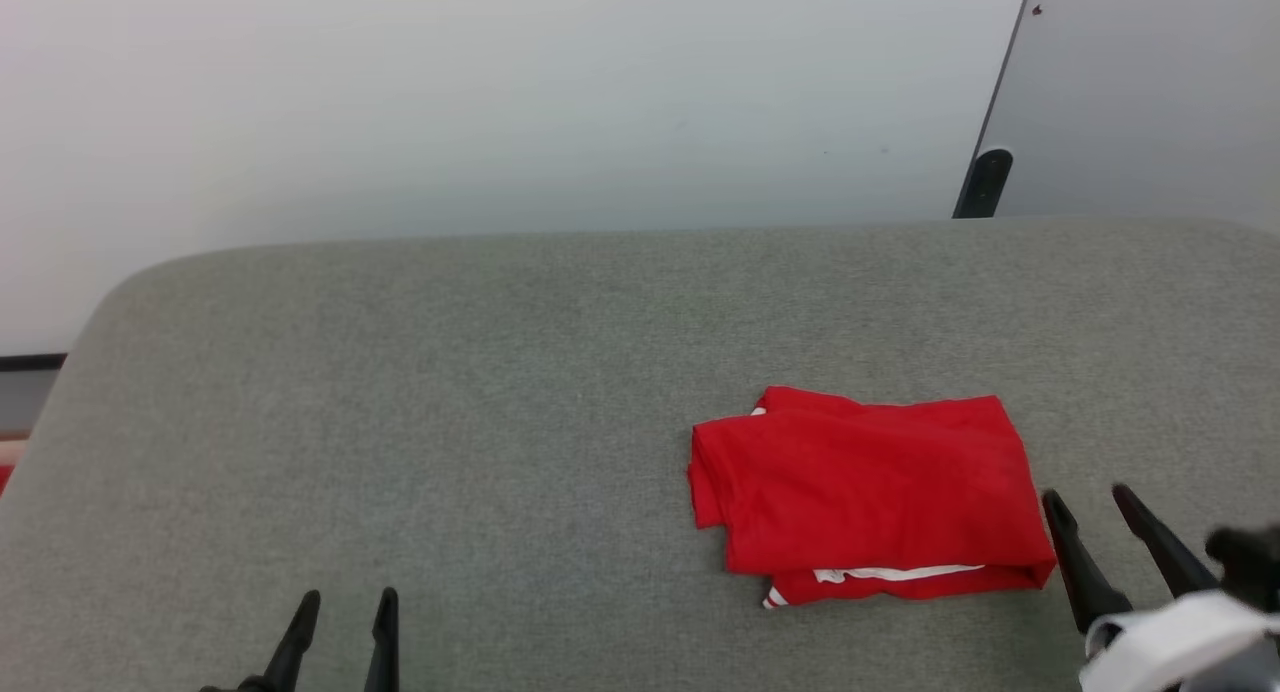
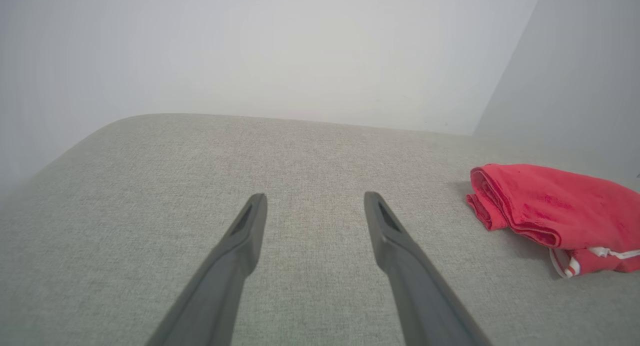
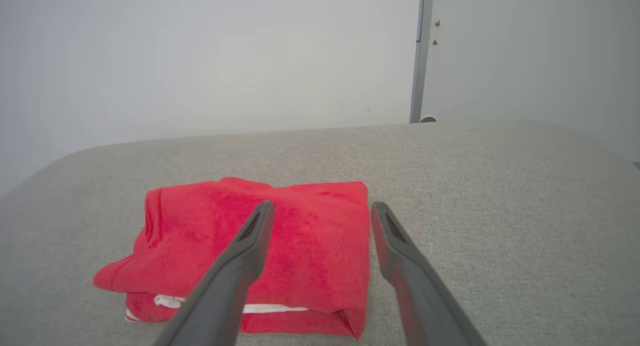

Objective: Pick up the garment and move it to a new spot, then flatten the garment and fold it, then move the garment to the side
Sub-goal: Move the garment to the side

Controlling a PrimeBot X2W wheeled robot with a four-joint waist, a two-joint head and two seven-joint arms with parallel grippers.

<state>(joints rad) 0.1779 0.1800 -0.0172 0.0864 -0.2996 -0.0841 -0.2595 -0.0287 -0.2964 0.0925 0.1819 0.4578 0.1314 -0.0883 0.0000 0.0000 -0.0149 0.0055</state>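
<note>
Jaws spread wide on both grippers, nothing pinched.
Bottom left of the head view you've got the left gripper (image 1: 349, 597), well apart from the shirt (image 1: 870, 487). That one's lying folded on the grey fabric surface (image 1: 400, 422), right of centre, with the right gripper (image 1: 1086, 494) just beside its right edge.

no readable text — no labels, numbers
</note>
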